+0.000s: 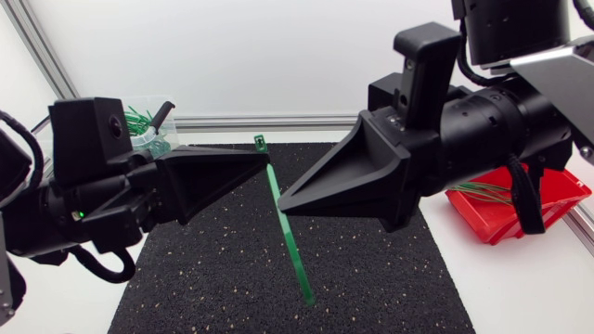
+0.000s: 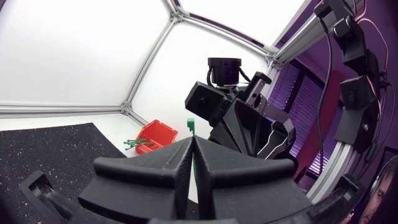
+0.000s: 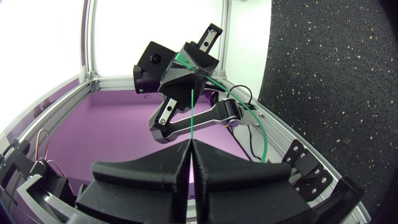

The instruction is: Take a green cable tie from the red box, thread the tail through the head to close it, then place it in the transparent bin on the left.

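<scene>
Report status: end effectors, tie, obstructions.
Left end effector shut on cable tie near head; right end effector shut on it near tail tip. Tie unthreaded, above mat. No obstruction.

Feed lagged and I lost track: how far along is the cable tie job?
Done: one green cable tie is out of the red box. In hand: left pincer and right pincer both grip it above the black mat; it is bent into a loop, tail tip pointing toward the head. Left: thread tail through head, then place it in the transparent bin.
</scene>
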Tool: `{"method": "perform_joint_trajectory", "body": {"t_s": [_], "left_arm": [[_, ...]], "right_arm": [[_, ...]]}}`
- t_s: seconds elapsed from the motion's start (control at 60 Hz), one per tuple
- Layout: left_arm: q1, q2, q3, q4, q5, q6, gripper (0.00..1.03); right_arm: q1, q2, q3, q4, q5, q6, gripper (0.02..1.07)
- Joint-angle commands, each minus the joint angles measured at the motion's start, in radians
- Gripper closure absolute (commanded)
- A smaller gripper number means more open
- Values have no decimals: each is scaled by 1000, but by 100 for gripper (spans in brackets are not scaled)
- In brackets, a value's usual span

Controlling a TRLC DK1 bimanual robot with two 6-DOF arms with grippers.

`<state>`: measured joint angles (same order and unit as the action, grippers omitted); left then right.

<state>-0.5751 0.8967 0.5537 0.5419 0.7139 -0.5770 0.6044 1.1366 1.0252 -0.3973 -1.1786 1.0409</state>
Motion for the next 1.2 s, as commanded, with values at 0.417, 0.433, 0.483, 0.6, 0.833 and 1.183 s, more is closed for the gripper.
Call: {"method": "perform_joint_trajectory", "body": {"t_s": [0.417,0.433,0.483,0.6,0.833,1.183], "left_arm": [[-184,-108,-1,-65,-143,-24,99],[-184,-108,-1,-65,-145,-24,99],[-184,-108,0,-66,-145,-23,99],[-183,-99,6,-65,-146,-23,99],[-175,-90,22,-65,-146,-24,99],[-183,-114,3,-74,-146,-26,99]], "right_arm": [[34,-123,21,-69,2,21,101],[34,-126,18,-67,2,21,101],[35,-130,10,-67,2,21,101],[38,-129,6,-64,4,21,101],[63,-81,4,-58,5,21,101],[75,-66,6,-38,17,19,101]]}}
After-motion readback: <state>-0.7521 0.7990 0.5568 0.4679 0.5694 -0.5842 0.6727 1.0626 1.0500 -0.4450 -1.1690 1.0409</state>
